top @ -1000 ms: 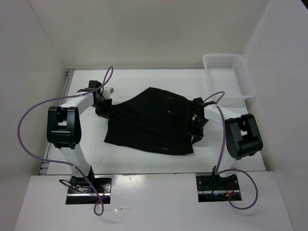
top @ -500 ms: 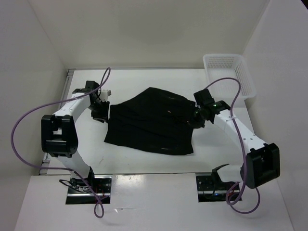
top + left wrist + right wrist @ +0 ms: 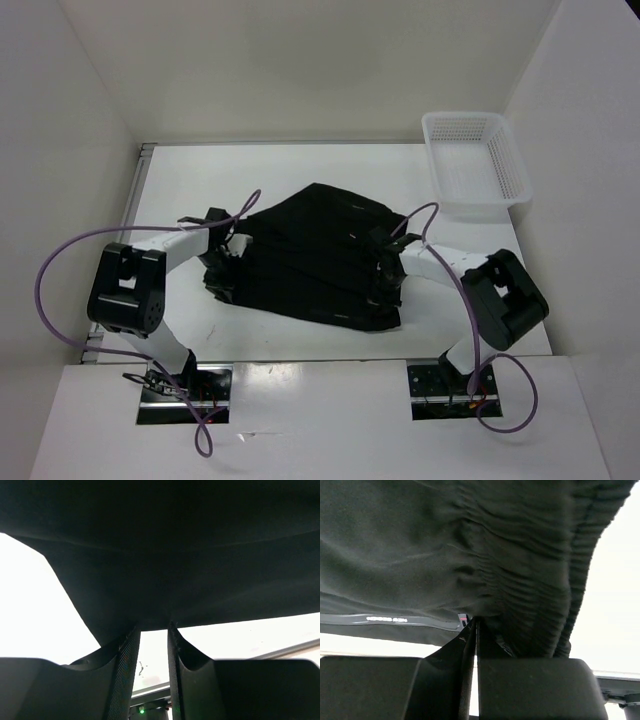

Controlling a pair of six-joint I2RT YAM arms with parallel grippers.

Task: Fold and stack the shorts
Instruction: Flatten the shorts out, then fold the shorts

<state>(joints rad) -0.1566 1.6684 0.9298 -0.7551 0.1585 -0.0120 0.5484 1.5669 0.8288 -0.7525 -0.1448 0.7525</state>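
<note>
The black shorts [image 3: 310,250] lie rumpled in the middle of the white table [image 3: 300,165], with ridges of raised fabric. My left gripper [image 3: 222,265] is at their left edge. In the left wrist view the fabric [image 3: 175,555] lies beneath my left gripper [image 3: 153,627], not pinched by the narrowly parted fingertips. My right gripper [image 3: 385,270] is at their right edge. In the right wrist view my right gripper [image 3: 476,622] is shut tight on the gathered waistband [image 3: 520,580], next to a small white label strip [image 3: 387,619].
A white plastic mesh basket [image 3: 470,160] stands at the back right corner of the table. White walls close the table in on the left, back and right. Purple cables loop from both arms.
Both grippers have moved toward the near side, and the right one also inward. The fabric lies between them much as before and its left edge has hardly moved.
</note>
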